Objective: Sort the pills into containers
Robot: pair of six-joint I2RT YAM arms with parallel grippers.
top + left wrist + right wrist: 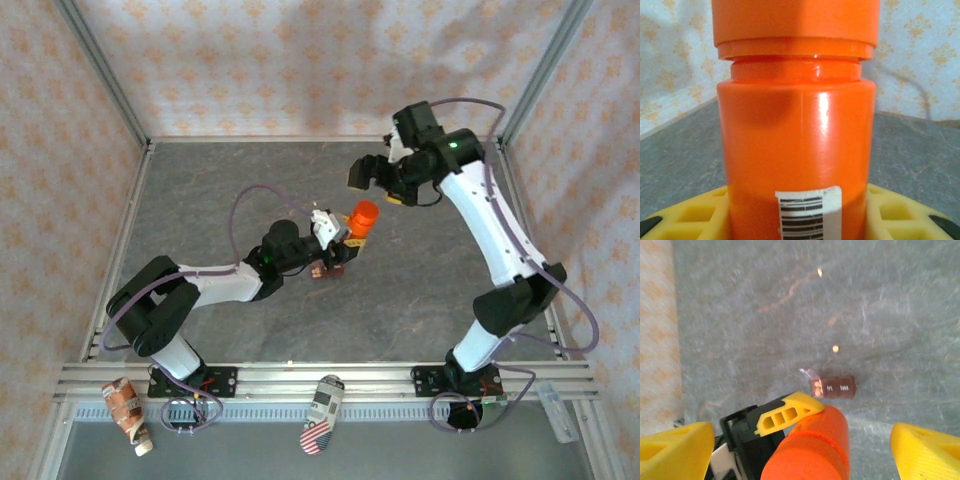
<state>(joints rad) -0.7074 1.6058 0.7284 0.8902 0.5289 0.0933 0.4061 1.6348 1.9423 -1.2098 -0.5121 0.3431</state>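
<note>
My left gripper (348, 234) is shut on the capped orange bottle (363, 218), which it holds above the middle of the table. In the left wrist view the bottle (796, 135) stands upright between the yellow fingers (687, 216). The containers (331, 268), a dark red-brown box, lie just below the bottle. One end compartment is open in the right wrist view, with pills (816, 387) inside the containers (837, 387). Two loose pills (835, 348) lie on the table beyond. My right gripper (377, 185) hangs open over the bottle (815, 450), its fingers (675, 452) wide apart and clear of it.
The grey table (200, 190) is fenced by patterned walls and metal posts. On the front rail lie a crumpled brown packet (126, 408), a flag-patterned tube (322, 414) and a clear item (558, 410). The right arm's forearm (495, 235) crosses the right side.
</note>
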